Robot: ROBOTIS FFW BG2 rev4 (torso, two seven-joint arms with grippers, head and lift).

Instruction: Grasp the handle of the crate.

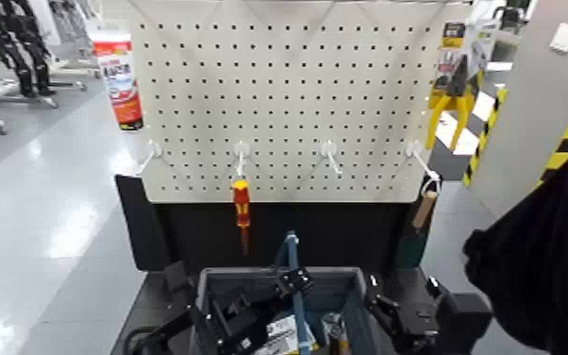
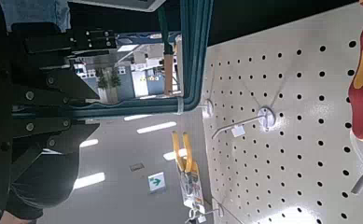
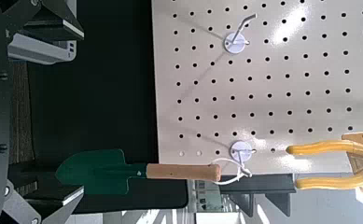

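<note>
The blue-grey crate [image 1: 214, 279] stands at the near edge, below the pegboard. Its thin blue handle [image 1: 292, 253] arches upright across its middle. My left gripper [image 1: 286, 283] reaches over the crate from the left, fingers closed, with the tips right at the handle's lower part. In the left wrist view the handle [image 2: 197, 51] is at the dark fingers [image 2: 81, 41]; they are closed on it. My right gripper [image 1: 393, 313] is open and empty beside the crate's right wall. Several small items lie in the crate.
A white pegboard [image 1: 288, 85] rises close behind the crate. A red-yellow screwdriver [image 1: 241, 204], a green trowel [image 1: 416, 227] [image 3: 104, 173], yellow pliers [image 1: 450, 94] [image 3: 342, 163] and a red pack [image 1: 120, 77] hang on it. A person's dark sleeve [image 1: 542, 260] is at the right.
</note>
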